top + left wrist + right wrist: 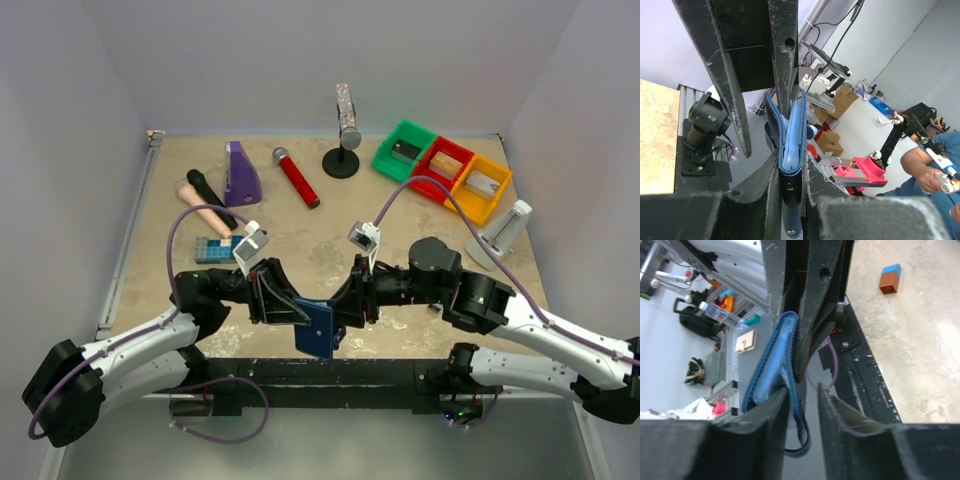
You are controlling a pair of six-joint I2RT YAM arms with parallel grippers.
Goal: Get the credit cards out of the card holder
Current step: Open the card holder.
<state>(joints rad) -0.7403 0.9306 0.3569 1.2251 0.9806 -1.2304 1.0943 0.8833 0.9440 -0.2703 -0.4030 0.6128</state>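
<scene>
Your left gripper is clamped on the card holder, holding it on edge in the air above the near edge of the table. Both arms fold inward so the wrists meet front and centre. Your right gripper faces it with jaws apart, the holder's loose flap lying along one finger. There are two arms and one holder. The credit cards cannot be told apart from its pocket layers.

Card holder: I see a dark navy folding wallet with lighter blue-grey layers inside.
Pose: on edge and tilted, flaps slightly spread, tab at one end.
Place: off the table, in the air over its near edge, about midway along.
Credit cards: hidden from me among the folds.
</scene>
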